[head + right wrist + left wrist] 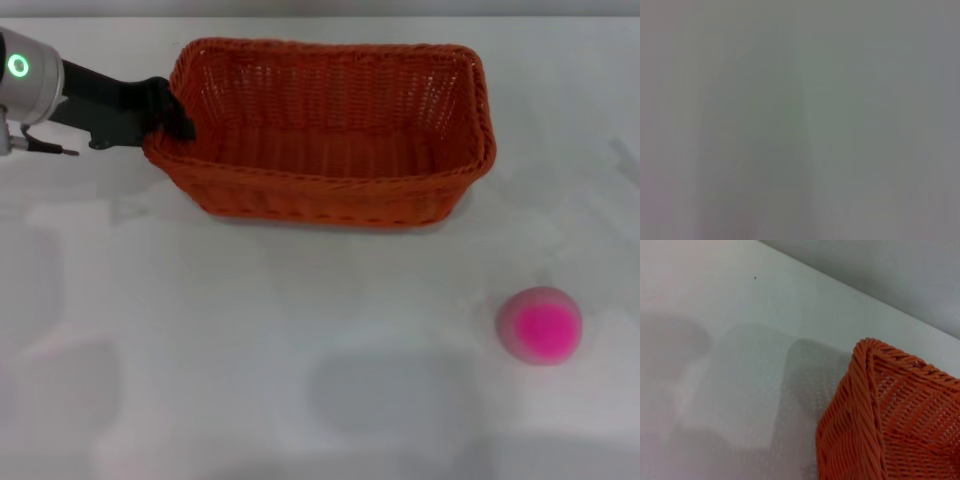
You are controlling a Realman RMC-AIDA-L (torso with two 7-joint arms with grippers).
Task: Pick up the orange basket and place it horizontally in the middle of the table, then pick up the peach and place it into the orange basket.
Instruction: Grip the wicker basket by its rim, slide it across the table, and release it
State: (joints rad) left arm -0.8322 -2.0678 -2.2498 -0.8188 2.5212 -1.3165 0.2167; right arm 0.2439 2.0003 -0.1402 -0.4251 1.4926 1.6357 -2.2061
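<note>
The orange basket (330, 195) lies lengthwise across the far middle of the white table (250, 350), open side up and with nothing in it. My left gripper (172, 118) comes in from the far left, its black fingers straddling the braided rim of the basket's left end, shut on it. The left wrist view shows one corner of the basket (890, 410) close up, with its shadow on the table beside it. The peach (541, 325), pale pink with a magenta patch, rests on the table at the near right, well apart from the basket. My right gripper is out of view.
The table's far edge (850, 287) runs just behind the basket. The right wrist view shows only a blank grey surface.
</note>
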